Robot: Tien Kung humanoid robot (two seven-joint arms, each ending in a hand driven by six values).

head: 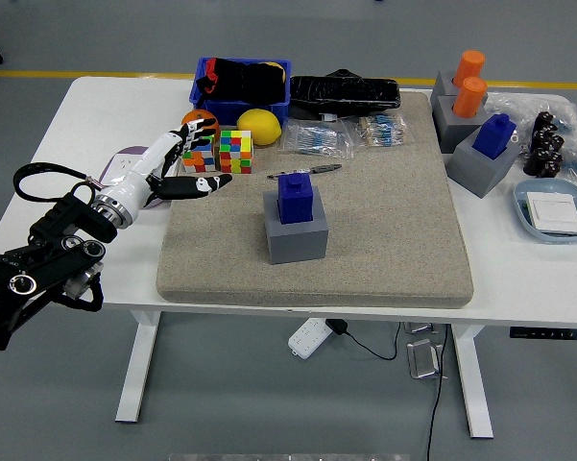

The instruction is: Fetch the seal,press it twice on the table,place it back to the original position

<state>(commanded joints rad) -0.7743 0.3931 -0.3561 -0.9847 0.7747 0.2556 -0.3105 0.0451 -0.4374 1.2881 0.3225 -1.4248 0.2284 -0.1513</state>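
The seal (296, 196) is a blue block with a small knob on top. It sits upright in a grey square base (297, 233) in the middle of the beige mat (317, 269). My left hand (187, 173) comes in from the left and hovers over the mat's left edge, well to the left of the seal. Its fingers are spread and hold nothing. My right arm is out of view.
Two colour cubes (221, 151), a lemon (259, 126) and a blue bin (242, 81) lie just beyond my left hand. A pen (305, 171) lies behind the seal. Grey stands with orange (470, 82) and blue (494, 135) seals and a blue tray (555, 211) stand at the right.
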